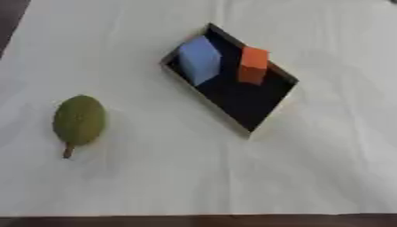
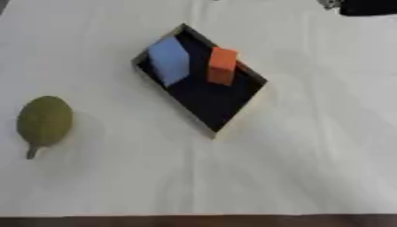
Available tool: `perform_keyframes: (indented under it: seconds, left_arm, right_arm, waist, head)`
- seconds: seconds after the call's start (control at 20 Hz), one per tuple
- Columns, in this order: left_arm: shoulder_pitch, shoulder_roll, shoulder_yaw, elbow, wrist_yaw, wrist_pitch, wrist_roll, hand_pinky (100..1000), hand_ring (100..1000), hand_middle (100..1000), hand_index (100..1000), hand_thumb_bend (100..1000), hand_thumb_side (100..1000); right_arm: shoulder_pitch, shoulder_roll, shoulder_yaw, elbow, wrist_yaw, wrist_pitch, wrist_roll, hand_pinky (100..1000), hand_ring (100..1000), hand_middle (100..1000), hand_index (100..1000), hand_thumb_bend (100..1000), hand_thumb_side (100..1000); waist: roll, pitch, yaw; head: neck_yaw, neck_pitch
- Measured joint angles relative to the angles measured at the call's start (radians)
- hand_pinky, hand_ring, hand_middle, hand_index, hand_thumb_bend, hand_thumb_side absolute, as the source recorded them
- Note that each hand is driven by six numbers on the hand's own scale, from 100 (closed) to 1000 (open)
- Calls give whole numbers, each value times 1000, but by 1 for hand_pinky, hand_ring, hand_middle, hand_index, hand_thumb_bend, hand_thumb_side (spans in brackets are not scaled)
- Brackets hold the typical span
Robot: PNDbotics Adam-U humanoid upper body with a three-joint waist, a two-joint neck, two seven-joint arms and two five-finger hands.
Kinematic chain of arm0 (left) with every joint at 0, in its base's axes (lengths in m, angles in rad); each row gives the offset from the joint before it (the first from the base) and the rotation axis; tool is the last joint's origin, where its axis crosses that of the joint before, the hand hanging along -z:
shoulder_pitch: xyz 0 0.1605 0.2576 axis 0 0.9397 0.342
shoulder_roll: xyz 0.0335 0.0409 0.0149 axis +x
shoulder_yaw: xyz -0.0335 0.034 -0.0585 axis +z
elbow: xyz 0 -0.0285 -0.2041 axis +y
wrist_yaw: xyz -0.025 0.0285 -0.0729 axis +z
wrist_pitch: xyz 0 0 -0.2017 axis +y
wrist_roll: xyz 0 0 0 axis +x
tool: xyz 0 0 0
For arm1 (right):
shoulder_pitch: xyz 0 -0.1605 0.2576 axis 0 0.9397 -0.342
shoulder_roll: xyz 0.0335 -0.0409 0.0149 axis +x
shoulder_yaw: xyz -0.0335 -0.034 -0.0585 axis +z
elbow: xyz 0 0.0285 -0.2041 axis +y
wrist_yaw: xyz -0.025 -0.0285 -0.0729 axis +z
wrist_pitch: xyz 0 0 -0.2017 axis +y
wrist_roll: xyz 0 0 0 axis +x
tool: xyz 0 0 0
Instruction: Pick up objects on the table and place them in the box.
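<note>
Shallow black rectangular box [image 1: 247, 105] on white cloth [image 1: 194, 177], holding blue block [image 1: 200, 59] and orange block [image 1: 253, 64]; left of box, olive-green oval fruit [image 1: 78, 119]; part of one hand seen at top right edge of right eye view, state untellable.

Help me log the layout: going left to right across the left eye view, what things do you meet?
Green fruit with a stem → blue block → orange block. Both blocks sit inside the black box, which spans from just left of the blue block to right of the orange one. Part of one hand shows at the top right edge of the right eye view.
</note>
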Motion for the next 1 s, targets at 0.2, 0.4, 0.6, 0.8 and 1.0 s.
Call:
perform_keyframes:
  seconds: [0.2,0.4,0.6,0.8,1.0]
  left_arm:
    - [6,80,-60,55,-60,-24,-62,863,845,765,921,100,458]
    - [-22,117,-109,85,-109,-45,-139,877,864,785,920,100,487]
    - [-61,121,-149,83,-140,-72,-218,880,867,789,920,100,562]
    - [-90,122,-182,63,-149,-95,-281,882,868,789,917,100,593]
    - [-124,122,-216,37,-149,-103,-332,887,871,794,919,100,569]
  right_arm:
    - [60,-18,-37,-1,-50,-32,-113,874,813,658,791,100,491]
    - [87,-19,-57,-1,-66,-57,-174,870,806,652,782,100,496]
    - [90,-17,-65,-1,-67,-69,-194,868,802,648,776,100,496]
    - [93,-13,-65,-1,-67,-75,-200,867,800,647,773,100,495]
    - [94,-4,-65,-1,-67,-76,-202,866,797,645,771,100,494]
  waist:
    - [5,8,-11]
    - [8,12,-20]
    - [8,14,-27]
    - [8,18,-27]
    - [8,22,-27]
  head:
    - [17,0]
    - [32,0]
    - [37,0]
    - [37,-1]
    - [37,-2]
